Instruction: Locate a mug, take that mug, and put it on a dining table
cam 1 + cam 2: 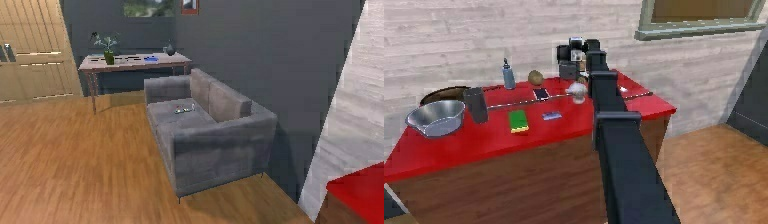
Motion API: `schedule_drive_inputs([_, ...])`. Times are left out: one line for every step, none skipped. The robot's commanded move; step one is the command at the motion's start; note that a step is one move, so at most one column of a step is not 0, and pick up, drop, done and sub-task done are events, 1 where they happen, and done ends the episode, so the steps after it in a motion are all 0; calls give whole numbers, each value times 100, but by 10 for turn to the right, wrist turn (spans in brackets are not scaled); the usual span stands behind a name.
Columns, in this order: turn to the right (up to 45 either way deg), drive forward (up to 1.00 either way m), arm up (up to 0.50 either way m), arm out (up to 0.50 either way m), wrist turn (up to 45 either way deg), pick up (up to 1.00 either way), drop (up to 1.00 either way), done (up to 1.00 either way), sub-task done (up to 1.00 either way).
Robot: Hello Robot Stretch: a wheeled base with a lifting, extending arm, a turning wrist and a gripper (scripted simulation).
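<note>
One pale thing by the hand, grasp unconfirmed

Judging by the arm side view, the step in hand is the taking: the arm [619,150] reaches out over the red tabletop [454,155], and the hand [570,72] sits at its far end among small things. Just below it in the picture is a small pale rounded thing [577,92], possibly the mug. Its shape is too vague to be sure, and no handle can be made out. Whether the hand has hold of it, or of anything, cannot be told, since it shows against the tabletop and not clear of it.

If it is the mug, the next move calls for a secure hold and a lift clear of the neighbours: a dark box [476,103], a metal bowl [436,118], a bottle [508,73] and a green pad [518,122]. After that comes the drive to a table. The long tabletop [130,67] beyond the grey sofa [205,125] in the forward view looks a likely candidate.

The arm hides the tabletop behind it, and the fingers blend into the dark things by the wall.
</note>
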Motion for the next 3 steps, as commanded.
schedule_drive_inputs([0,0,0,0,-450,0,0,0,0])
schedule_drive_inputs([0,0,0,0,-450,0,0,0,0])
schedule_drive_inputs([0,0,0,0,-450,0,0,0,0])
